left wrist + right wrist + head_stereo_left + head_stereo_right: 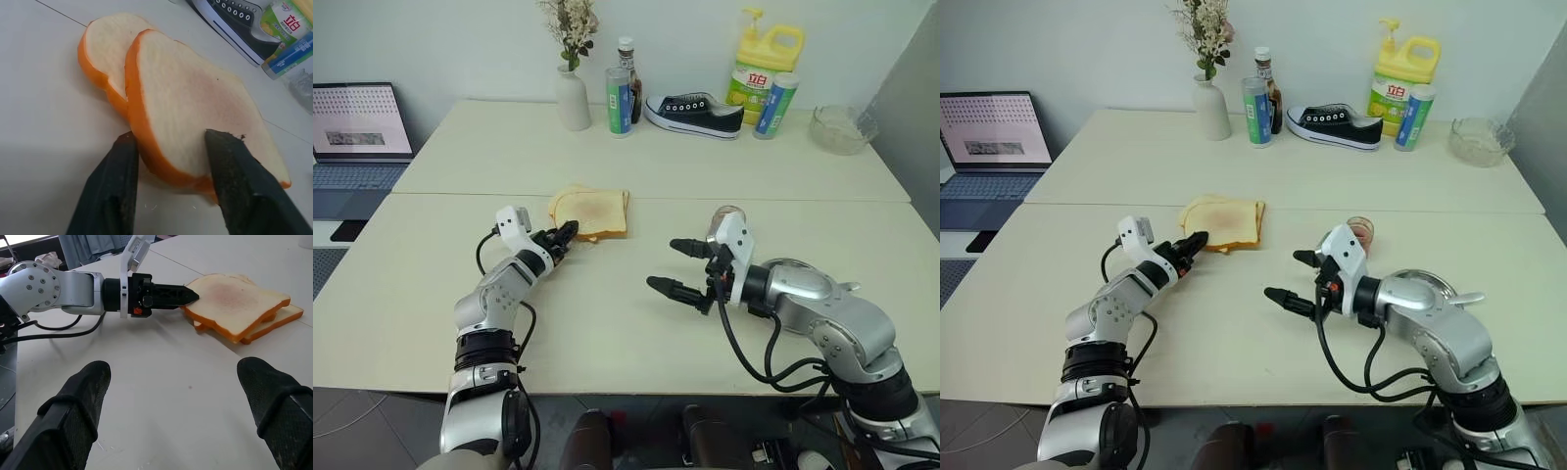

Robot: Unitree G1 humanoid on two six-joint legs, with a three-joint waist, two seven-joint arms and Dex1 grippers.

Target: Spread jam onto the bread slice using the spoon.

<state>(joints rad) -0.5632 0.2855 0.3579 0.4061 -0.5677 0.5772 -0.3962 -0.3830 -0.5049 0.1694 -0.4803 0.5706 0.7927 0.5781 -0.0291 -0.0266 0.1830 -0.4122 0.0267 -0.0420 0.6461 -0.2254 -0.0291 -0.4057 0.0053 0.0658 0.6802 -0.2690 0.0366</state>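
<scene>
Two toast slices overlap in the middle of the table. The upper one, the bread slice point(599, 210), has a light-brown face. My left gripper point(570, 232) reaches it from the left. Its fingers point(222, 161) are closing over the near crust point(146, 152), one on the top face and one beside the edge. My right gripper point(663, 264) hovers open and empty over bare table to the right of the bread. Behind it stands the small glass jar of red jam point(1360, 233). The spoon point(1466, 297) pokes out of a round steel dish point(1427, 283) behind my right forearm.
Along the far edge stand a white vase with flowers point(573, 96), two bottles point(621, 96), a black shoe point(693, 113), a yellow detergent jug point(766, 67), a blue-capped tube point(775, 106) and a glass bowl point(842, 128). A laptop point(357, 132) sits off the table at left.
</scene>
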